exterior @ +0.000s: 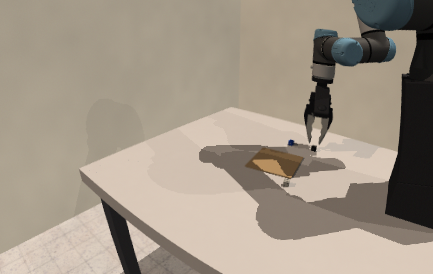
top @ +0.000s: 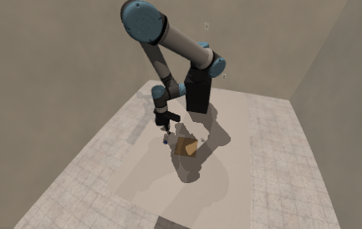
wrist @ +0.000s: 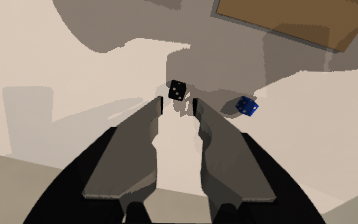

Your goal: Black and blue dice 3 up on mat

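A pale, flat tabletop [top: 237, 171] [exterior: 188, 215] [wrist: 26, 62] spreads beneath the gripper [top: 168, 132] [exterior: 314, 142] [wrist: 178, 106]; in the wrist view, its edge runs behind the fingertips. A square, orange-brown mat [top: 186, 147] [exterior: 274, 162] [wrist: 301, 15] lies ahead and rightward in that view, with open tabletop between. The gripper points down, its fingers slightly apart, with nothing between them.

The small black cube-shaped die [top: 169, 133] [exterior: 313, 148] [wrist: 177, 90], marked with white pips, rests off the mat, just beyond the fingertips. The similar blue die [top: 165, 142] [exterior: 291, 143] [wrist: 247, 106] is to their right in the wrist view, also off the mat. A small whitish die [top: 202, 139] [exterior: 286, 183] sits across the mat from the gripper.

Being cubes, the dice have no long axis. In the wrist view, the black die's sides tilt slightly; the blue one's are turned more. Their top numbers are too small to tell.
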Controlling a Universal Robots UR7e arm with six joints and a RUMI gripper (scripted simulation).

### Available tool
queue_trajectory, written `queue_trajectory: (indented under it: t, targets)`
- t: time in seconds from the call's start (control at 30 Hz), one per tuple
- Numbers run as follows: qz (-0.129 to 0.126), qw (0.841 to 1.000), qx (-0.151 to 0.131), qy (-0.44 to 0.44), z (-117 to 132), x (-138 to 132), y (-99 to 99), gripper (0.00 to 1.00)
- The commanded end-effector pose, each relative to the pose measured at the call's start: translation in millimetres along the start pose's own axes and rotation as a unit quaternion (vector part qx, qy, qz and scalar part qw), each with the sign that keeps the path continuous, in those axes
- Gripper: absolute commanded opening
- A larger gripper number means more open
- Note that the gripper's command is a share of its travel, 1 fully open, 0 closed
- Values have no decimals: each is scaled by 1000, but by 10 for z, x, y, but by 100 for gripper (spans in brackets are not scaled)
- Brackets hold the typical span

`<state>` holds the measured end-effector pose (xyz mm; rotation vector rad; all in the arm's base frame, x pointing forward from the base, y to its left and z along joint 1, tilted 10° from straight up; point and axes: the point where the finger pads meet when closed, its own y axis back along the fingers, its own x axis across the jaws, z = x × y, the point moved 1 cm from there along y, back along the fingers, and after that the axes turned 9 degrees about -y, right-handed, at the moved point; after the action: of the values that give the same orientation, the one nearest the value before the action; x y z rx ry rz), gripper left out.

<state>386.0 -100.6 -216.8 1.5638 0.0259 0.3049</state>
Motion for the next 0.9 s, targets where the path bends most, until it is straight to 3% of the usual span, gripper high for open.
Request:
queue_trajectory:
  t: [0.0,0.87]
  targets:
    - [0,1000,0,0,3,3,3,18]
    - [0,1000,0,0,3,3,-53,18]
